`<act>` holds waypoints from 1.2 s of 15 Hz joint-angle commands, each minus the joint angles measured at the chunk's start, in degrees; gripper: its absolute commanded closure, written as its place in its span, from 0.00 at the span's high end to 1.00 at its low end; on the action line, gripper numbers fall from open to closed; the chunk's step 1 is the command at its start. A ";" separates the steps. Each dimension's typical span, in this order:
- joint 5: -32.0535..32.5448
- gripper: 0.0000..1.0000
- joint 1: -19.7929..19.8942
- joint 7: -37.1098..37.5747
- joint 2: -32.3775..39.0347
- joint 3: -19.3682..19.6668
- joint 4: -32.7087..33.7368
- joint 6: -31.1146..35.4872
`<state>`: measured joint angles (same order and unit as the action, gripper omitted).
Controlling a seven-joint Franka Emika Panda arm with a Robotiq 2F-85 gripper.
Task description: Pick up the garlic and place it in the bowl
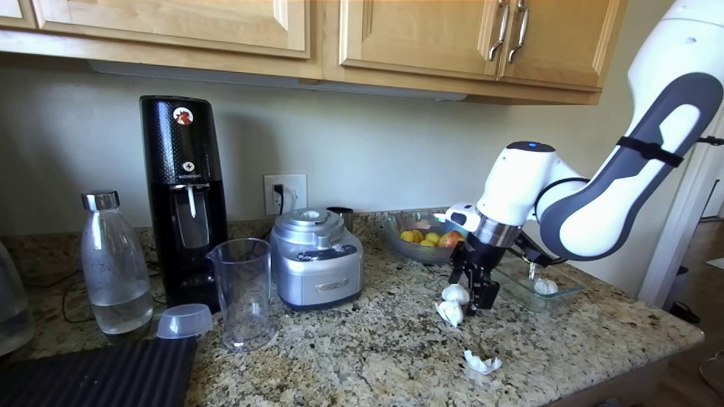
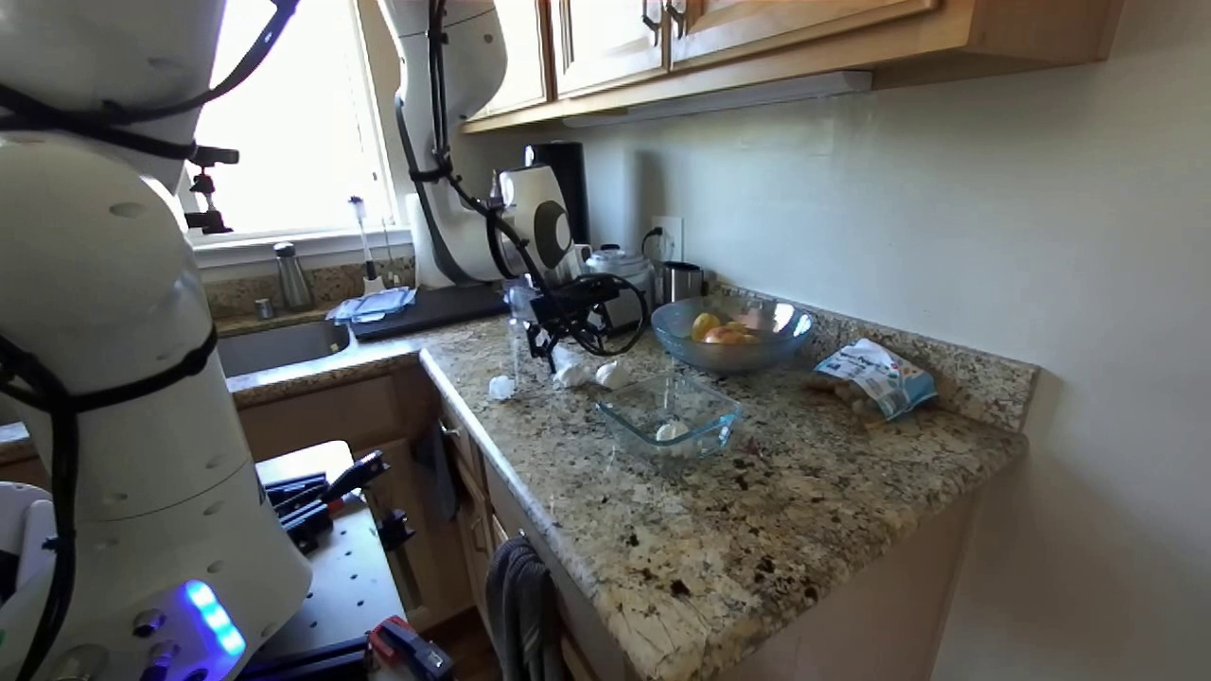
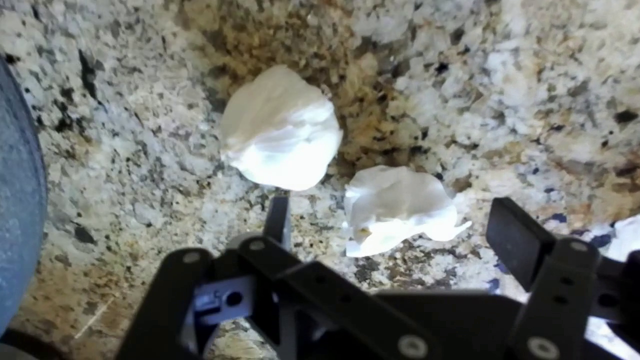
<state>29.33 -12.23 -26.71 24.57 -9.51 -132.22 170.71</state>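
Observation:
My gripper [image 3: 397, 232] is open, pointing down low over the counter. In the wrist view a white garlic piece with loose skin [image 3: 400, 210] lies between the lines of the fingers, touching neither. A rounder garlic bulb [image 3: 282, 130] lies beyond the left fingertip. In an exterior view both garlics [image 1: 451, 312] [image 1: 456, 294] lie close beside the gripper [image 1: 467, 294]; they also show in an exterior view [image 2: 570, 375] [image 2: 612, 375] near the gripper [image 2: 544, 350]. The bowl, a shallow squarish clear glass dish [image 1: 523, 299] [image 2: 610, 430], stands nearby with a garlic bulb [image 2: 672, 431] inside.
A large glass fruit bowl [image 1: 396, 240] stands by the wall; its side shows in the wrist view [image 3: 20, 200]. Garlic skin [image 1: 481, 363] lies toward the counter's front edge. A food processor [image 1: 317, 271], clear pitcher [image 1: 243, 294] and printed bag [image 2: 875, 374] stand around.

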 commanded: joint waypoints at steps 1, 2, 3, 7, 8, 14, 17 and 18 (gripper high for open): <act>-2.00 1.00 4.92 -8.83 2.59 -6.17 3.13 -3.56; -2.03 1.00 5.71 -10.73 3.19 -7.21 3.85 -4.79; -2.40 1.00 5.68 -12.33 3.76 -7.42 4.41 -6.00; -2.90 1.00 5.20 -15.89 5.06 -6.72 6.17 -8.92; -3.19 1.00 5.26 -16.80 5.47 -6.74 6.48 -9.22; -6.15 0.64 5.82 -21.57 7.47 -7.96 7.95 -9.52; -6.36 0.42 5.01 -21.87 7.57 -7.28 8.43 -10.16; -6.34 0.37 4.80 -21.48 7.15 -6.93 8.40 -10.67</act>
<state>24.31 -8.01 -46.49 32.40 -16.08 -124.22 162.66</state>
